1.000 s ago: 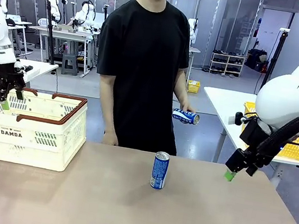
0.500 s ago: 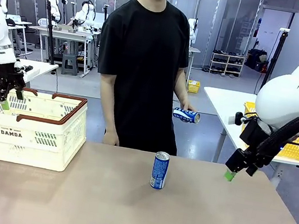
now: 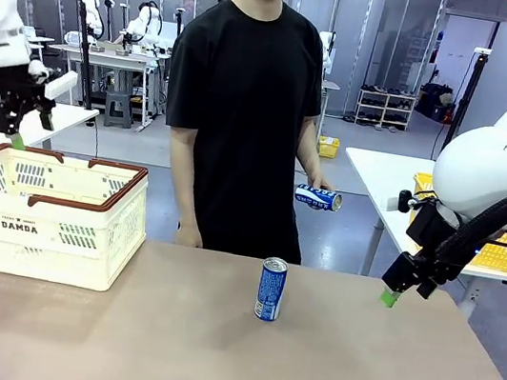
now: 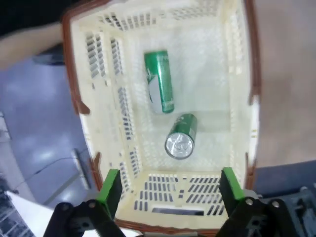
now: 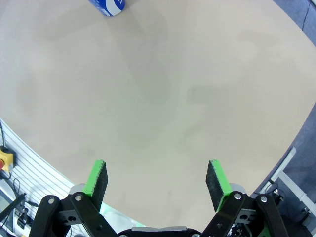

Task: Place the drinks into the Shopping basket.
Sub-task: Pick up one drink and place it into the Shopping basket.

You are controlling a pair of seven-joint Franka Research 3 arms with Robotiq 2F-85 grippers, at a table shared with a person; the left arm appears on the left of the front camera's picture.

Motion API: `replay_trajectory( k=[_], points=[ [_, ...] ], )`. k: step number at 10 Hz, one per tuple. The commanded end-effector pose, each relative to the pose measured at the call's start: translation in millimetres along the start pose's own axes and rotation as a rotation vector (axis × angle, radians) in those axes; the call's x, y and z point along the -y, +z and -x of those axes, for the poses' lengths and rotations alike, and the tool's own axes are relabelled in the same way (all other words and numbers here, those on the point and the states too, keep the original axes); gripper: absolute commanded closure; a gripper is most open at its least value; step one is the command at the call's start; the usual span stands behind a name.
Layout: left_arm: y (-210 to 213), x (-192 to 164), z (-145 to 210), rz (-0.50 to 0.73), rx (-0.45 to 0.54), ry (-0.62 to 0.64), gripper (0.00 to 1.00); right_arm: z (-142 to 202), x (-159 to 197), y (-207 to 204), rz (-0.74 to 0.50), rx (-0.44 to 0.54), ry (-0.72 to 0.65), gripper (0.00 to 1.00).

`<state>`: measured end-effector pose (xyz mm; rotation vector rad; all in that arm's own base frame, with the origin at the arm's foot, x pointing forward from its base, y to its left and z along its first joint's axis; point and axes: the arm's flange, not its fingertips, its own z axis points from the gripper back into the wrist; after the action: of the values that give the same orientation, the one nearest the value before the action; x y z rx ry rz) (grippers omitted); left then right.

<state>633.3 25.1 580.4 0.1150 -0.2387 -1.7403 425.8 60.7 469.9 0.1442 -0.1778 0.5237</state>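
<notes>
The largest worry is the Shopping basket (image 3: 42, 214), which stands at the left end of the bench (image 3: 206, 366). A drink released from the height of the left tool (image 3: 16, 119) could strike the green can (image 4: 159, 81) lying on the basket floor or the second green can (image 4: 180, 137) beside it. It could also clip the dark rim and bounce out. Next is the person at the far side, whose hand (image 3: 310, 184) holds a blue-and-white can (image 3: 316, 197) sideways above the bench's far edge. An arm reaching across the middle could meet that hand if a handover is mistimed. Smallest is the upright blue can (image 3: 270, 289). It is slim and tall, so one pad touching it before the other would probably tip it and set it rolling.

The left tool hangs above the basket's far left part, its jaws spread fully and nothing between the pads. Its wrist view looks straight down into the basket, with both green cans well below. The second one may be leaning rather than flat, which is hard to judge from above. The right tool (image 3: 391, 297) hovers over the right side of the bench, equally wide open and empty. The upright blue can stands well apart from it, toward the bench's middle.
</notes>
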Motion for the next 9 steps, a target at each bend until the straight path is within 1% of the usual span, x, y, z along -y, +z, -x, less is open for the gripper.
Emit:
replay_trajectory(
  k=[1, 2, 3, 4, 5, 6, 7, 9],
  points=[
    [7.3, 32.8, -34.4, -0.018, -0.005, -0.061, 0.0, 0.5, 1.5, 1.2, 0.006, -0.008, 0.008, 0.0],
    [15.3, 47.3, -51.5, 0.005, -0.017, -0.084, 0.0, 0.5, 1.5, 1.2, 0.006, -0.008, 0.008, 0.0],
    [20.3, 66.1, -65.0, 0.054, -0.018, -0.129, 0.0, 0.5, 1.5, 1.2, 0.006, -0.008, 0.008, 0.0],
    [20.6, 83.5, -72.2, 0.068, -0.033, -0.139, 0.0, 0.5, 1.5, 1.2, 0.006, -0.008, 0.008, 0.0],
    [16.6, 101.4, -76.6, 0.107, -0.012, -0.177, 0.0, 0.5, 1.5, 1.2, 0.006, -0.008, 0.008, 0.0],
    [13.1, 117.5, -78.2, 0.113, -0.036, -0.18, 0.0, 0.5, 1.5, 1.2, 0.006, -0.008, 0.008, 0.0],
    [10.2, 129.8, -78.4, 0.116, -0.021, -0.189, 0.0, 0.5, 1.5, 1.2, 0.006, -0.008, 0.008, 0.0],
    [-6.7, 145.9, -78.8, 0.181, 0.003, -0.204, 0.0, 0.5, 1.5, 1.2, 0.006, -0.008, 0.008, 0.0]
  ],
)
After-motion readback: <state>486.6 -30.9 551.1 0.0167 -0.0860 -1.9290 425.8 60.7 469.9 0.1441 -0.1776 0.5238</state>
